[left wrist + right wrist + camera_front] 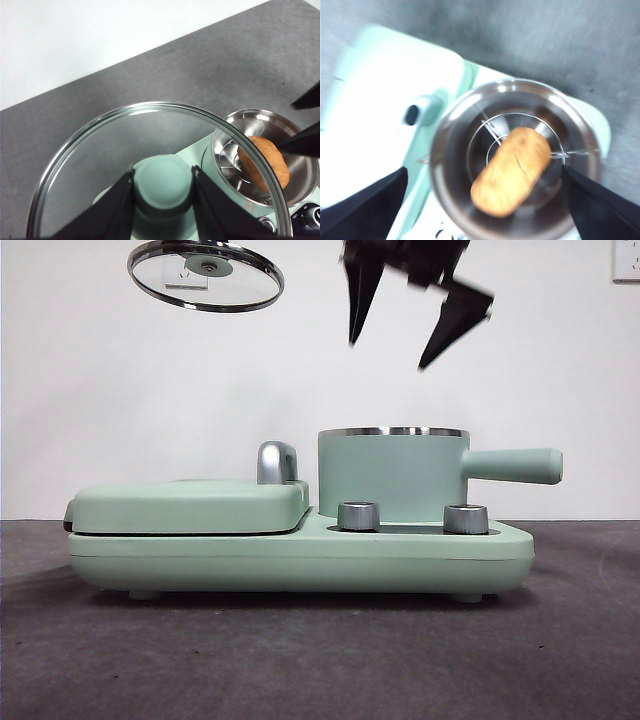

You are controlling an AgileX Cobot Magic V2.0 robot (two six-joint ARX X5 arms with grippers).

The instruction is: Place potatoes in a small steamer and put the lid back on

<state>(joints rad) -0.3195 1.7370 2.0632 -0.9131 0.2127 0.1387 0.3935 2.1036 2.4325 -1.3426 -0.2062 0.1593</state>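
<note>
Potato [511, 171] lengthwise inside steamer [515, 160]

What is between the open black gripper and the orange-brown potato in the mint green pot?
Nothing: in the right wrist view the right gripper hangs open above the potato inside the steamer pot, with only air between.

Potato [512, 170] inside steamer [392, 475]; lid [206, 274] high above griddle [190, 505].

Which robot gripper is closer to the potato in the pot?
Right. The right gripper hangs open directly above the steamer pot, where the potato lies. The left gripper is off to the side and higher, shut on the lid knob.
</note>
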